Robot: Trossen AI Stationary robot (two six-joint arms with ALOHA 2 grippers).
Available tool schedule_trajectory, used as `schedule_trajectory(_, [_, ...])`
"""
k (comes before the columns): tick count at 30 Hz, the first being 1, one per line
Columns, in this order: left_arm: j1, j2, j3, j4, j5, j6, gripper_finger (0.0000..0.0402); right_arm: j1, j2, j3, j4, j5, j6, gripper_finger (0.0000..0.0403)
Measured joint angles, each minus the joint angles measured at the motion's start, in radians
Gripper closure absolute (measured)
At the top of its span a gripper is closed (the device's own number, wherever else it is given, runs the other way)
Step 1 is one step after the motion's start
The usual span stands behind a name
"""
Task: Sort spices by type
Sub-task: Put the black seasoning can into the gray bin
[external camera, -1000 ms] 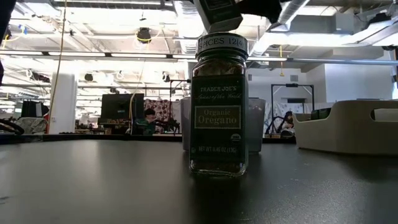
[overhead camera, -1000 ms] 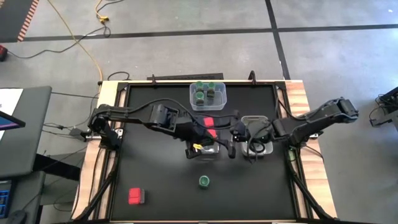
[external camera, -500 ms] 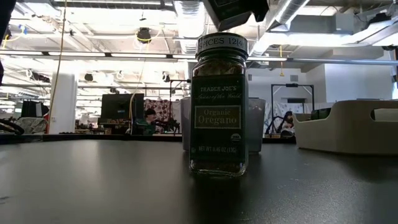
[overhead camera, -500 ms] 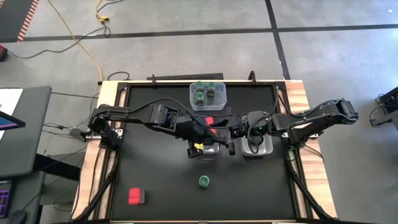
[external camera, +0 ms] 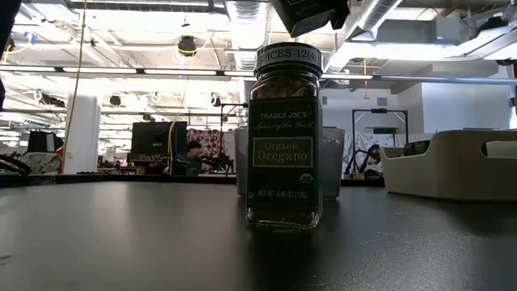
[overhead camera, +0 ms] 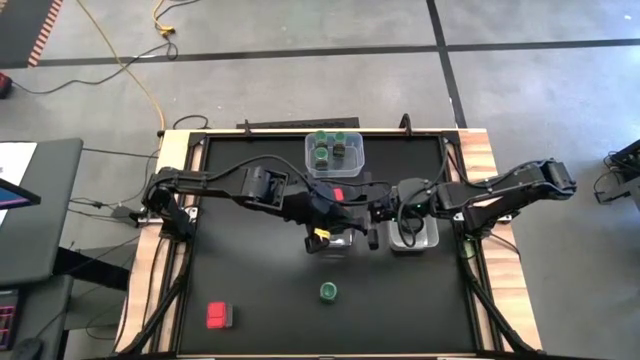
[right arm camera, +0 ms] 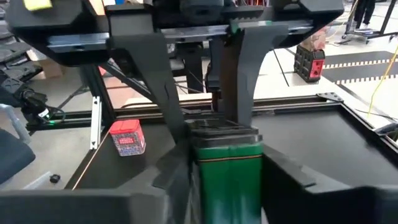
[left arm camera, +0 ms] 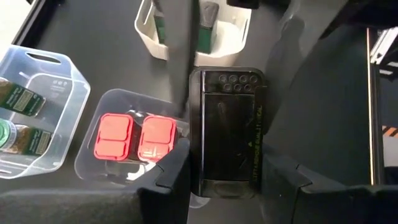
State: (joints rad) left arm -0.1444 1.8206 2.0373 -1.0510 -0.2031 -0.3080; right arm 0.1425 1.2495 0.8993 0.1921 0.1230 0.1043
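Black table (overhead camera: 250, 260) fills the work area, with wooden rails at its sides and a grey floor around it. At the near left corner a lone red tin (overhead camera: 215, 316) is seen standing, and its own dark side (overhead camera: 229, 315) is seen at the right. Farther in, near the middle of the near edge, an oregano jar (external camera: 284, 145) with a green lid is stood upright, well apart from everything else.

Above mid-table both arms are brought together. The left gripper (left arm camera: 227, 180) is pinched on a dark blocky tin (left arm camera: 227, 124), which is held clear of the surface with a finger pressed to each long side. The right gripper (overhead camera: 380, 214) is set about the same tin from the other side; whether it is clamped on the tin cannot be told.

Beneath the held tin a clear tub (left arm camera: 93, 118) is placed, and two red tins (left arm camera: 115, 135) are packed in it side by side, touching. Just to the right a pale tub (overhead camera: 430, 240) is set under the right arm, and dark containers (left arm camera: 210, 15) are seen in it, though their number cannot be told.

Farthest away, at the middle of the far edge, a second clear tub (overhead camera: 335, 172) is placed, and green-lidded jars (overhead camera: 322, 154) are gathered inside it.
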Motion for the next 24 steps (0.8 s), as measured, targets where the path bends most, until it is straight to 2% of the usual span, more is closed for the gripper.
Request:
schedule_trajectory(6, [-0.001,0.000,0.000,0.001,0.004,0.008,0.0271,0.001,0.000,0.000,-0.001,-0.013,0.001,0.0265])
schedule_trajectory(13, [-0.006,0.000,0.000,0.002,0.001,0.038,0.0267,0.002,0.000,0.000,-0.001,-0.010,-0.001,0.0267])
schedule_trajectory(18, [-0.006,0.000,0.000,0.004,-0.002,0.009,0.0248,0.001,0.000,0.000,-0.003,-0.001,-0.001,0.0250])
schedule_trajectory(24, [-0.004,0.000,0.000,0.007,-0.003,-0.006,0.0242,0.001,0.000,0.000,-0.007,0.003,-0.006,0.0261])
